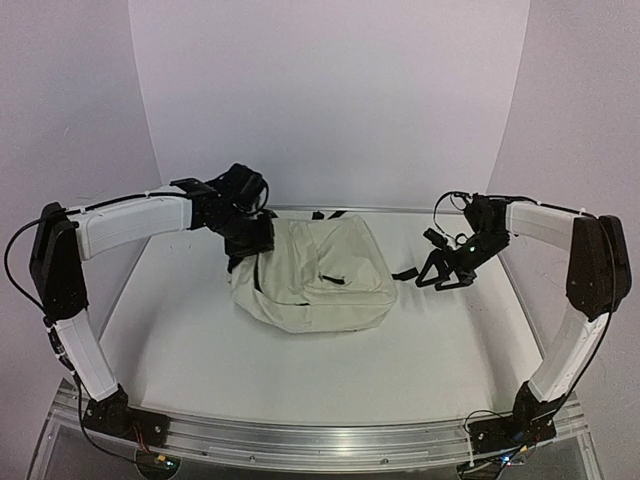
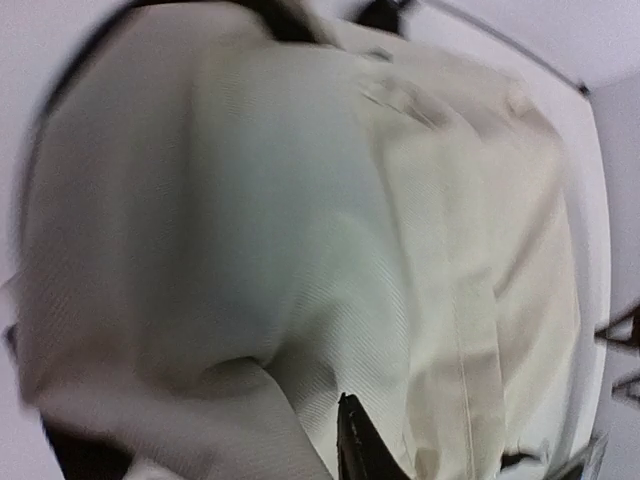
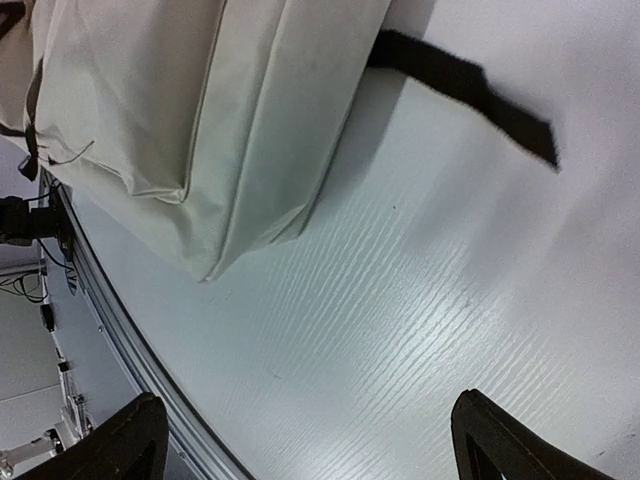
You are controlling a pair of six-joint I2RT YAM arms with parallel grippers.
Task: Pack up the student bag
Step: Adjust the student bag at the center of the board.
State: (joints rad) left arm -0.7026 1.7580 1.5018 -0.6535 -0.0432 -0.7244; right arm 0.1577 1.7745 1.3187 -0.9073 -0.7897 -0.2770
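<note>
Cream fabric: 1 student bag (image 1: 320,275) lies flat mid-table (image 1: 300,385). 2 grippers: left gripper (image 1: 252,240) sits over the bag's far-left corner, nearly closed. Right gripper (image 1: 445,275) is spread wide w/ nothing between, near 1 loose black strap (image 1: 405,272).

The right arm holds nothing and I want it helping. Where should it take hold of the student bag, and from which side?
Probably the black strap trailing from the right edge of the student bag: it lies flat, thin and clear of the soft body, nearest the open right gripper. Come down from above, jaws across its width.
</note>
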